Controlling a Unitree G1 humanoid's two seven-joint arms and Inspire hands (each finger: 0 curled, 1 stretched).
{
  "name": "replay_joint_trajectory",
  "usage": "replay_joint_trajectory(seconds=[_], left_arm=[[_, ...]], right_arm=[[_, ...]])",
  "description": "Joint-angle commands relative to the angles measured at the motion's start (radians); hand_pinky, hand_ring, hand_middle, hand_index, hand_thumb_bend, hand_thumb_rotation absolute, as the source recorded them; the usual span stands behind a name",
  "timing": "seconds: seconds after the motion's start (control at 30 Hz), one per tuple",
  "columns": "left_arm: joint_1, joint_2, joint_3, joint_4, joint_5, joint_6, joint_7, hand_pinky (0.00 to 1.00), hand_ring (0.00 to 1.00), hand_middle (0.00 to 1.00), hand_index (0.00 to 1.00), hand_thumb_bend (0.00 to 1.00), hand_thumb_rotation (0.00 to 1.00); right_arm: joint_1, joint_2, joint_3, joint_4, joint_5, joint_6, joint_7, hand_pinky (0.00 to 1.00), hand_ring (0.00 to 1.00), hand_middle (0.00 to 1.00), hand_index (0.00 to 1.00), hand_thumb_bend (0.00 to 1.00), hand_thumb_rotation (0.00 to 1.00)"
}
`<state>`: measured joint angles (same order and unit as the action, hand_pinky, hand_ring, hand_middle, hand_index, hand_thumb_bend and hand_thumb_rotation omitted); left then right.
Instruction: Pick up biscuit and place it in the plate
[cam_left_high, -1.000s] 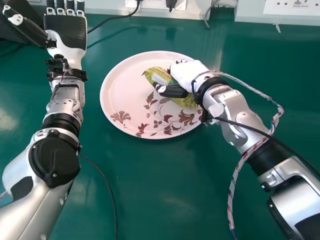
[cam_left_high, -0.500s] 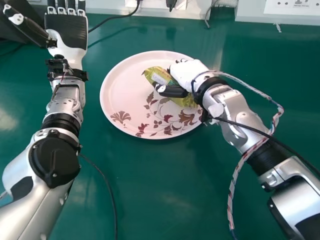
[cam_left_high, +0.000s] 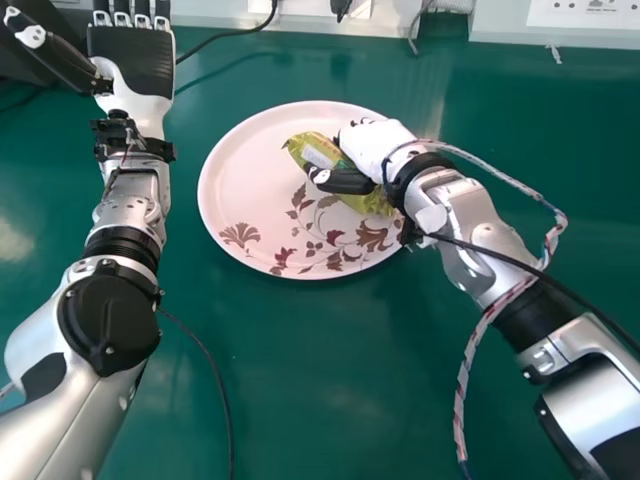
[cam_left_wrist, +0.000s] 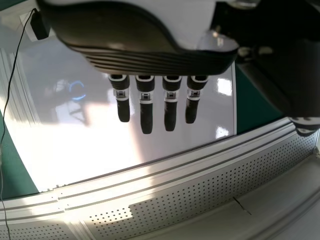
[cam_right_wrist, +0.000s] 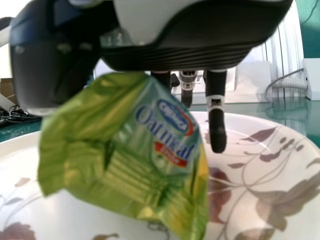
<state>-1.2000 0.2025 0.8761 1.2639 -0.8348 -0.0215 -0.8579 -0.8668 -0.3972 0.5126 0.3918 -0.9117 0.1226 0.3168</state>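
A green tabletop (cam_left_high: 300, 400) spreads across the frame. Along the top edge are a black plug (cam_left_high: 342, 7) near the centre, a ribbed pale hose (cam_left_high: 452, 6) and, far right, a white socket panel (cam_left_high: 580, 14). A black cable (cam_left_high: 225, 36) curves at upper left.

Silver, white and black arms on either side of the plate (cam_left_high: 240, 175)
Left of the plate, the left arm (cam_left_high: 130, 205) has silver shells, small screws and a round black cap (cam_left_high: 108, 322); its left hand (cam_left_high: 133, 88) is white with a ribbed black palm pad (cam_left_high: 130, 58) and black fingers banded in white. To the plate's right, the right arm (cam_left_high: 478, 235) is silver with a broad black band (cam_left_high: 540, 308), a red-and-white wrapped cable (cam_left_high: 502, 178) and a thin black cable (cam_left_high: 500, 256); its right hand (cam_left_high: 372, 142) is white with a black thumb (cam_left_high: 345, 181).
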Motion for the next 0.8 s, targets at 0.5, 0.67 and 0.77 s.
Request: replay_joint_trajectory(seconds=[0.5,0.67,0.77], left_arm=[[0.02,0.0,-0.059,0.004,0.05,-0.047,-0.07,0.89,0.84,0.91,0.94,1.0,0.44],[0.02,-0.002,-0.063,0.004,0.05,-0.052,-0.065,0.88,0.83,0.9,0.94,1.0,0.43],[0.022,0.001,-0.068,0.006,0.053,-0.056,-0.072,0.88,0.82,0.9,0.94,1.0,0.42]], right_arm=[[0.066,-0.017,0.01,-0.046,-0.001,-0.019,-0.008,0.54,0.73,0.84,0.74,0.9,0.52],[0.077,-0.022,0.004,-0.076,0.001,-0.017,-0.014,0.58,0.75,0.85,0.8,0.93,0.57],[0.082,-0.024,0.003,-0.097,-0.001,-0.013,-0.007,0.6,0.76,0.85,0.8,0.94,0.58]])
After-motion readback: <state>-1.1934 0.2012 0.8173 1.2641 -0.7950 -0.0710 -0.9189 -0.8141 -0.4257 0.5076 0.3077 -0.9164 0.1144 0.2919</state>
